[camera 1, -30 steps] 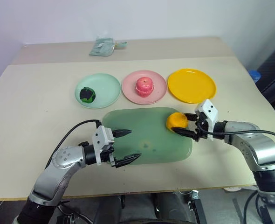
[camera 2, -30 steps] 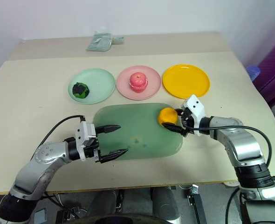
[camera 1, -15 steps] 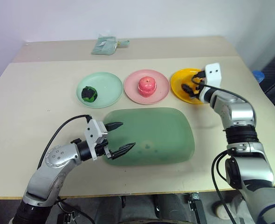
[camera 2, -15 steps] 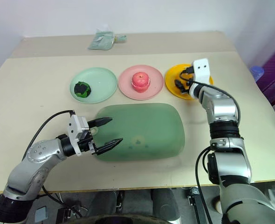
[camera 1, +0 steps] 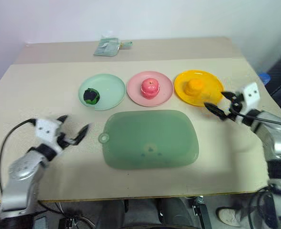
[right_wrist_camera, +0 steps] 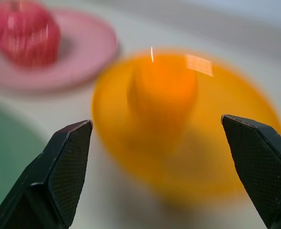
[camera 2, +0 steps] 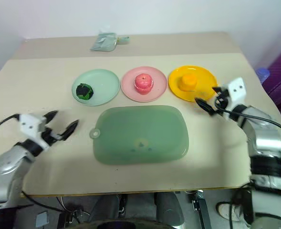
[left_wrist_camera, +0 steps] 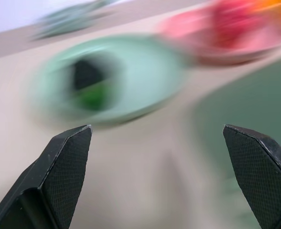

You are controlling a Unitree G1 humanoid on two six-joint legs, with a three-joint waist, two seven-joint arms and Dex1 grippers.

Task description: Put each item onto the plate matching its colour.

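The orange ball (camera 1: 195, 85) sits on the yellow plate (camera 1: 211, 93), the pink ball (camera 1: 150, 87) on the pink plate (camera 1: 163, 95), and the dark green ball (camera 1: 90, 96) on the green plate (camera 1: 110, 90). The right gripper (camera 1: 218, 105) is open and empty beside the yellow plate. The left gripper (camera 1: 74, 130) is open and empty too, over the bare table (camera 1: 45, 90).

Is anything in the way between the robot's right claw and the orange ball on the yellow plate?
Nothing visible: the right gripper, open, faces the orange ball on the yellow plate across bare table.
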